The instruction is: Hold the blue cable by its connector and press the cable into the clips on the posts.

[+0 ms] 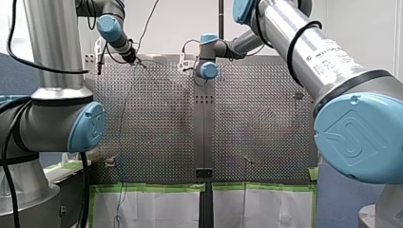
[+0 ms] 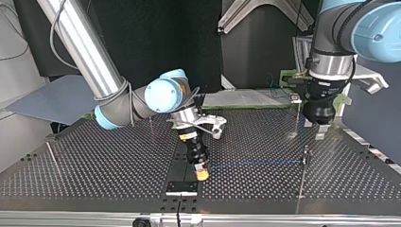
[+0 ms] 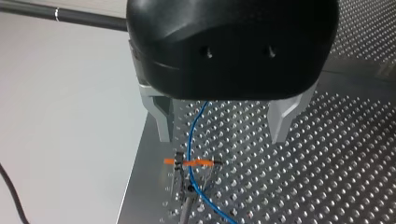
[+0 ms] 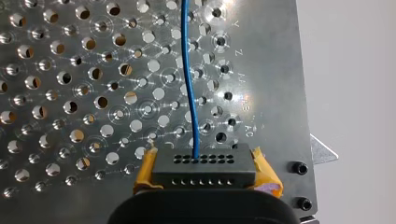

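The black rectangular connector point(image 4: 204, 169) is clamped between the yellow pads point(image 4: 267, 169) of my right gripper point(image 2: 202, 174), near the top view's middle. The thin blue cable point(image 2: 255, 164) is stretched right to the orange clip point(image 3: 189, 162) on a slim metal post point(image 2: 306, 158), under my left gripper point(image 3: 222, 136), spread and empty. A downward press is judged next.

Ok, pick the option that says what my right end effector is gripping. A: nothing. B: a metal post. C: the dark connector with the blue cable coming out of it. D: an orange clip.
C: in the right wrist view the yellow pads of the right end effector clamp both sides of the dark connector, and the blue cable runs out of it.
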Available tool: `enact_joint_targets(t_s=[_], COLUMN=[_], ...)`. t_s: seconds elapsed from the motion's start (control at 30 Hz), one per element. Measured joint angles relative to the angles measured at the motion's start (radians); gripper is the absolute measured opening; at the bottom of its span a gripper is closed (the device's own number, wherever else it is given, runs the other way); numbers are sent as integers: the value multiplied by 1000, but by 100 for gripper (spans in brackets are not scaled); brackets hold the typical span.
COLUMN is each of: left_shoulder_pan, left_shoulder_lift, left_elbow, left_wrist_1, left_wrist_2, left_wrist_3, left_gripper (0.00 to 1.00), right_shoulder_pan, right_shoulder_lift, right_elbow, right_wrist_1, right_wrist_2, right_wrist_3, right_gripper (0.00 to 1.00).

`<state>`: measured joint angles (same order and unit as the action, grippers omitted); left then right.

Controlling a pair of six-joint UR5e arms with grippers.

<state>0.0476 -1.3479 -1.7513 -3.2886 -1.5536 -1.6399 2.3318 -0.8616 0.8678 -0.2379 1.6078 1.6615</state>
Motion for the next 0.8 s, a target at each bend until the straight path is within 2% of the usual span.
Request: enact_joint_targets(t_s=[0.27,0.43,0.6,0.8], left_shoulder_pan=[-4,-5,-11,-35], left_shoulder_lift=[0,-1,-1,-13], left_elbow=[0,0,0,1], left_wrist_1=[-2,-2,0,0], left_wrist_2=[-80,-102,-94,-40], left_wrist_3=[-2,-2,16,61], left_gripper=[100,100,100,100], right_shoulder_pan=[1,2,0,-11], right_shoulder_lift=[1,1,1,2], right_elbow=[0,0,0,0], right_wrist_1=[1,2,9,38], right_wrist_2=[-1,-2,-3,4], right_wrist_3=[0,0,0,-3], right_gripper=[0,0,0,0])
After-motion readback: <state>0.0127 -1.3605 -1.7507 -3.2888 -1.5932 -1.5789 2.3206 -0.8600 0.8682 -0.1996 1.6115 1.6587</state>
